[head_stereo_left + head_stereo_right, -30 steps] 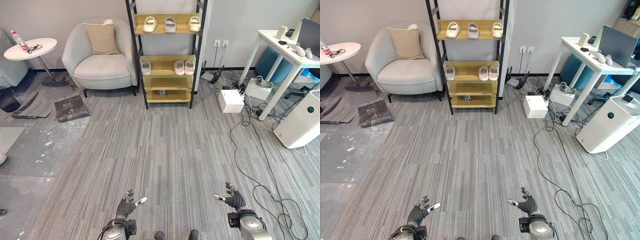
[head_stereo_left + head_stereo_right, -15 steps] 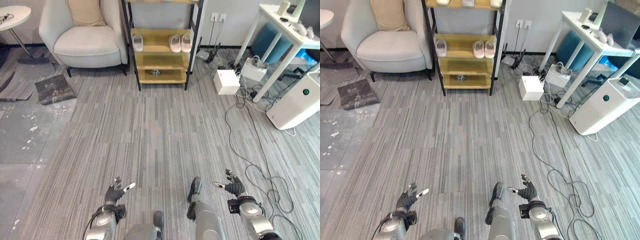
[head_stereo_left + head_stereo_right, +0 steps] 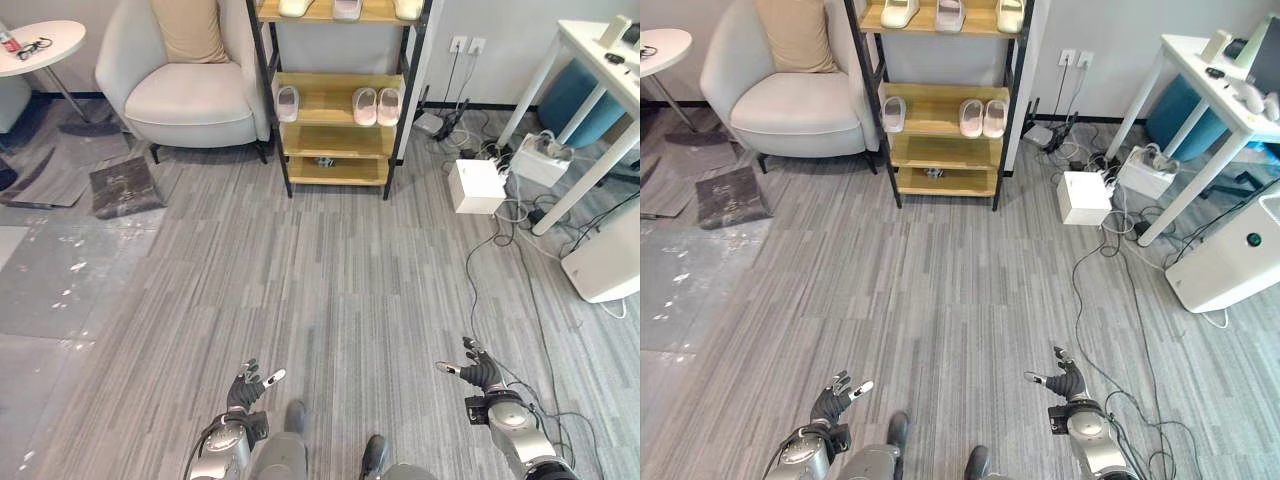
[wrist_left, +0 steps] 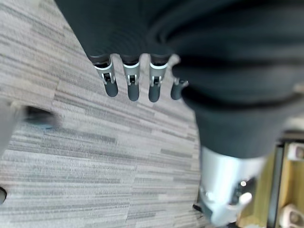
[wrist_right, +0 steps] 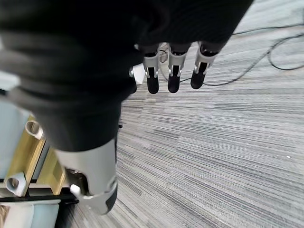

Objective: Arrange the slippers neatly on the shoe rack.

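View raised; left hand (image 3: 245,388) empty, spread.

You have a left hand (image 3: 246,391) and right hand (image 3: 481,374) with silver, dark-tipped fingers, dark ribbed wrist covers and silver-grey forearms.

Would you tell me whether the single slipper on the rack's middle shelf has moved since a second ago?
No. The single slipper still lies by the shoe rack's left post; only the camera shifted.
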